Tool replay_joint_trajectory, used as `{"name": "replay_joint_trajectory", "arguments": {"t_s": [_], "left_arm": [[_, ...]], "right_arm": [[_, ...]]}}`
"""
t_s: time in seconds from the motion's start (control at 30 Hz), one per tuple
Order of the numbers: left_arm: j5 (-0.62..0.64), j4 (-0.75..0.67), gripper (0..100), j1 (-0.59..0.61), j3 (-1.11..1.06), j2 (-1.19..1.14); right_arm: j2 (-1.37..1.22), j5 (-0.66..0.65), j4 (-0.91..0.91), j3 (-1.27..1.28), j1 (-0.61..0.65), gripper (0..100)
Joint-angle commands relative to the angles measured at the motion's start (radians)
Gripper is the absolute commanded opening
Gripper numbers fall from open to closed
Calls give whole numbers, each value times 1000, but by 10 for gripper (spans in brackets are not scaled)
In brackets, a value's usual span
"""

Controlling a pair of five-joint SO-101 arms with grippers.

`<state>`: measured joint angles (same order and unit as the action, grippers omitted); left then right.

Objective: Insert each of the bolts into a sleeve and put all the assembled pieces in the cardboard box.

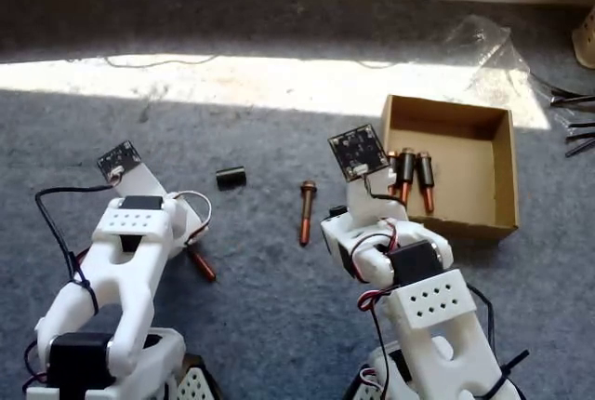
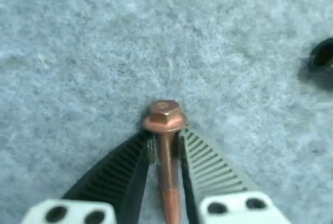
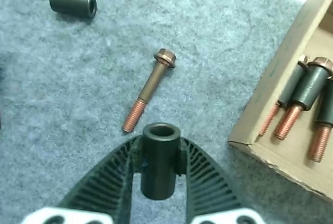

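My left gripper (image 2: 165, 139) is shut on a copper bolt (image 2: 165, 115), head pointing away from the wrist; in the high view its threaded end (image 1: 201, 265) sticks out beside the left arm. My right gripper (image 3: 161, 148) is shut on a black sleeve (image 3: 159, 174), bore facing outward. A loose bolt (image 1: 306, 211) (image 3: 151, 88) lies on the grey carpet just ahead of it. Another black sleeve (image 1: 231, 178) (image 3: 73, 3) lies farther off. The cardboard box (image 1: 448, 109) (image 3: 281, 78) holds three assembled pieces (image 1: 409, 175).
A crumpled plastic bag (image 1: 483, 42) lies behind the box. Black tools (image 1: 576, 126) poke in at the right edge. A bright sunlit strip (image 1: 232, 79) crosses the carpet at the back.
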<state>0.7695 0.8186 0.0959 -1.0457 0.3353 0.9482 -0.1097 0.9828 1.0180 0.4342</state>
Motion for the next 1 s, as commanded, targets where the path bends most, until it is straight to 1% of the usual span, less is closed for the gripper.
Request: {"name": "replay_joint_trajectory", "arguments": {"t_s": [0.0,0.23,0.27,0.33,0.47,0.57,0.8,0.97], "left_arm": [[-9,-11,14,7,2,4],[-15,-11,10,2,8,12],[-38,-11,10,-4,10,12],[-147,-6,10,-22,41,12],[-433,-6,10,-30,93,12],[-577,-6,10,-27,122,12],[-706,-6,12,-30,154,13],[-784,-6,14,-31,214,13]], "right_arm": [[25,-9,-25,-7,-18,5],[25,-8,-25,-7,-51,5],[25,-6,-25,-7,-51,5],[24,-5,-25,-7,-51,5],[21,-5,-25,-7,-50,5],[19,-3,-45,-2,-50,5],[25,-3,-243,122,-48,5],[25,-3,-320,166,-35,5]]}}
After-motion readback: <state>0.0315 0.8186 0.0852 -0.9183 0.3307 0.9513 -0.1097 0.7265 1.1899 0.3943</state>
